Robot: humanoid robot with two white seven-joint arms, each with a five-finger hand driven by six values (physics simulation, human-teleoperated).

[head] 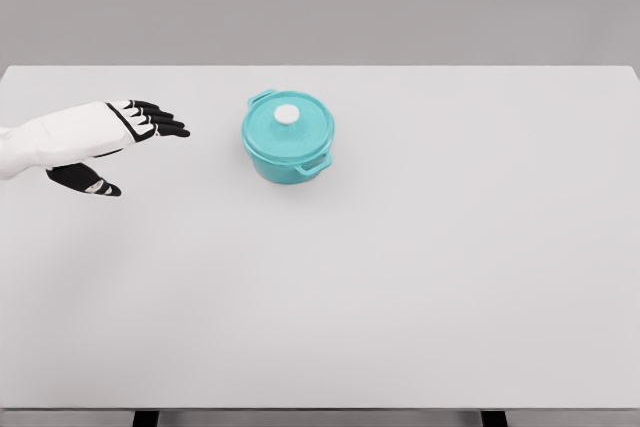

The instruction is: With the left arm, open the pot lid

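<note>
Teal pot on white table, toward the far edge, left of centre. Lid on, white knob at its middle, small handles at upper left and lower right. Left hand in from the left edge, fingers spread and pointing at the pot, thumb below, empty, well apart from it.

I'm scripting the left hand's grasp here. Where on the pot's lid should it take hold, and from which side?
Grip the white knob at the centre of the teal lid, coming from above. It is the only raised part there, and the pot stands upright, so a straight lift should clear it. The left hand is open, apart from the pot on its left.
</note>
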